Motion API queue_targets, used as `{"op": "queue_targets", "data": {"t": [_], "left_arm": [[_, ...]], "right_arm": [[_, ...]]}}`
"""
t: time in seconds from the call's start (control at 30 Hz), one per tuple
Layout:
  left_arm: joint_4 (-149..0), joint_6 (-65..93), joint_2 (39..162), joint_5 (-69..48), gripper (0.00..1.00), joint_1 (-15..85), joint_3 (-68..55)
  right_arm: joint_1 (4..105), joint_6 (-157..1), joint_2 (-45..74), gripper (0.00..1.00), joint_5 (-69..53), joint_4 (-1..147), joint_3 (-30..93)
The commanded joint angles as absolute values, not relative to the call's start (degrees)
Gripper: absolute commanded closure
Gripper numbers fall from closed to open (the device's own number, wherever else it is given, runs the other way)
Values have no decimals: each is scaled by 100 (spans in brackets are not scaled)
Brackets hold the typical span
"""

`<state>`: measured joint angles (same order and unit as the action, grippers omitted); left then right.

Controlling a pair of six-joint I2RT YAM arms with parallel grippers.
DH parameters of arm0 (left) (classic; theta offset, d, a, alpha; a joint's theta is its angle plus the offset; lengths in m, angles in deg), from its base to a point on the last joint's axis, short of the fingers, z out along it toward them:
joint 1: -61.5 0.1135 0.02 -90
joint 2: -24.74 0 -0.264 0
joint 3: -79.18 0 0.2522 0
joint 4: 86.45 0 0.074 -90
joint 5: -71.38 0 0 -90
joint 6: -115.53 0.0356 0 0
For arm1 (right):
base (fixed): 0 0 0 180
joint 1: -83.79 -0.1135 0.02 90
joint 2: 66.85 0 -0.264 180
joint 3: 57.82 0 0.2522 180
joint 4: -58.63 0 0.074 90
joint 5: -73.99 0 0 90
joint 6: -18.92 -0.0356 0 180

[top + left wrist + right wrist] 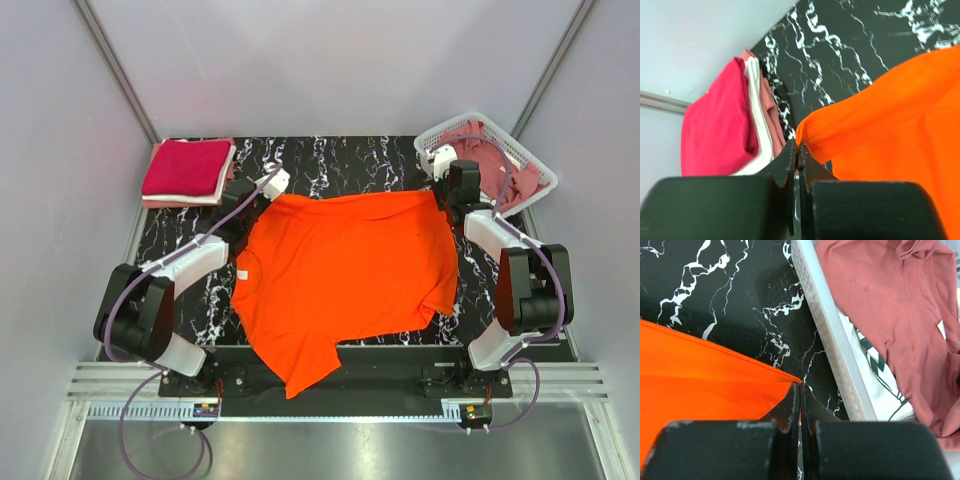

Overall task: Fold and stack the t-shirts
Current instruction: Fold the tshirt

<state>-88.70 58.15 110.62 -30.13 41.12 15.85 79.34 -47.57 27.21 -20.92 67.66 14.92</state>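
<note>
Left gripper (798, 148), right gripper (800, 386) each clamp 1 orange t-shirt (345, 270) corner, apparently raised.

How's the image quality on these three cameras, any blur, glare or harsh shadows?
Top view: soft even light, no glare, sharp throughout; the walls splay outward. Left wrist view: the left gripper is a dark, slightly soft foreground, and the orange t-shirt glows so saturated its weave is lost. Right wrist view: right gripper likewise dark; marble table and basket are crisp.
</note>
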Motion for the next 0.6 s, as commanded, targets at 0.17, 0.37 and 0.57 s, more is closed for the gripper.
{"op": "queue_targets", "data": {"t": [0.17,0.37,0.57], "left_arm": [[-7472,5305,10341,-3708,100,3979,1663],[-6997,4830,9953,-3410,100,3900,1822],[-6426,4680,9909,-3111,100,3628,1892]], "right_arm": [[7931,-4682,2315,100,-1917,6553,1115],[7913,-4665,2297,100,-2181,6430,815],[7852,-4533,2525,100,-2470,6368,718]]}}
